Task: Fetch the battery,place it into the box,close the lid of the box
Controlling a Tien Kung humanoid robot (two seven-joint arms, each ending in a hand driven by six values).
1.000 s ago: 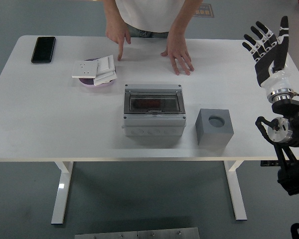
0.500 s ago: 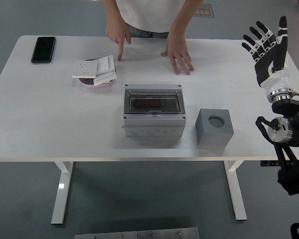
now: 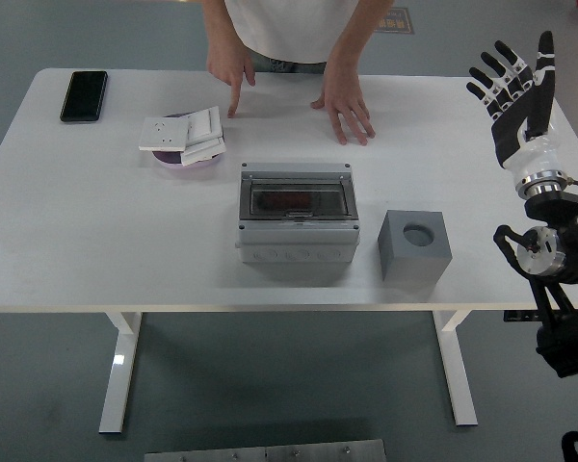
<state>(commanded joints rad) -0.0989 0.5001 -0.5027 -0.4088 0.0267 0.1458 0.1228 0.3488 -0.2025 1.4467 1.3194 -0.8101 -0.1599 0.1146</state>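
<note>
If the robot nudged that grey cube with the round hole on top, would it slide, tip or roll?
The grey cube would probably slide, not roll: its faces look flat and it sits squarely on the white table. Tipping seems unlikely, since it looks about as wide as tall. Its matte surface may grip fingers fairly well. Weight cannot be judged; the right hand is raised, open, away from it.

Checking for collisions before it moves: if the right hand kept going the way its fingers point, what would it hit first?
Likely nothing. The right hand, open, points up and away past the table's right far corner, toward bare floor. Depth is hard to judge.
</note>
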